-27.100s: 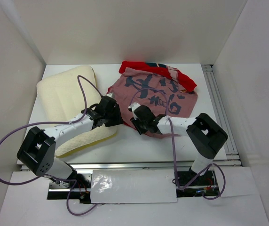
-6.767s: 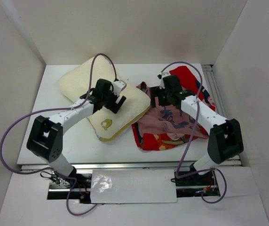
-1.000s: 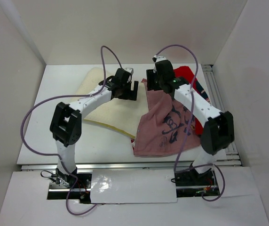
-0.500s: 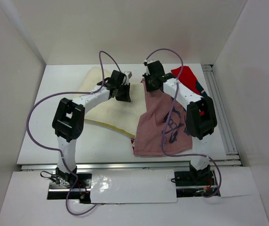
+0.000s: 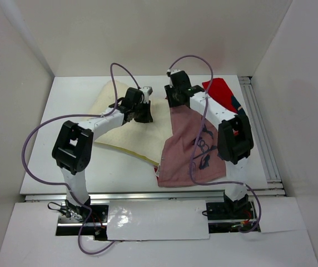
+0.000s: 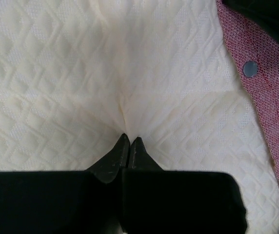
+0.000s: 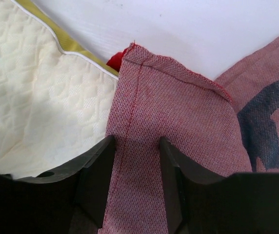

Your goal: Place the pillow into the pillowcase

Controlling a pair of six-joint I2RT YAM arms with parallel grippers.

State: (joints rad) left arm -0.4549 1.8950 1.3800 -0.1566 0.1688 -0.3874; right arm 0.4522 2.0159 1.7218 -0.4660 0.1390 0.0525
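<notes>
The cream pillow (image 5: 123, 128) lies left of centre on the white table, with its right edge tucked under the pillowcase (image 5: 195, 147). The pillowcase shows its faded pink side with dark marks, and a red part (image 5: 221, 92) shows behind. My left gripper (image 5: 143, 110) presses on the pillow's far right part. In the left wrist view it (image 6: 129, 140) is shut, and the quilted pillow (image 6: 81, 73) puckers into its tips. My right gripper (image 5: 173, 99) stands at the pillowcase's far left corner. Its jaws (image 7: 135, 161) are apart, and the pink hem (image 7: 178, 112) lies flat between them.
White walls close in the table (image 5: 64, 161) at the left, back and right. A metal rail (image 5: 261, 125) runs along the right edge. Purple cables (image 5: 195, 58) arch over both arms. Grey snap buttons (image 6: 250, 68) sit along the pillowcase edge beside the pillow.
My left gripper has shut on the pillow and slid slightly left. My right gripper has moved left along the pillowcase's far edge, its arm folding in. The cloths have barely shifted.
</notes>
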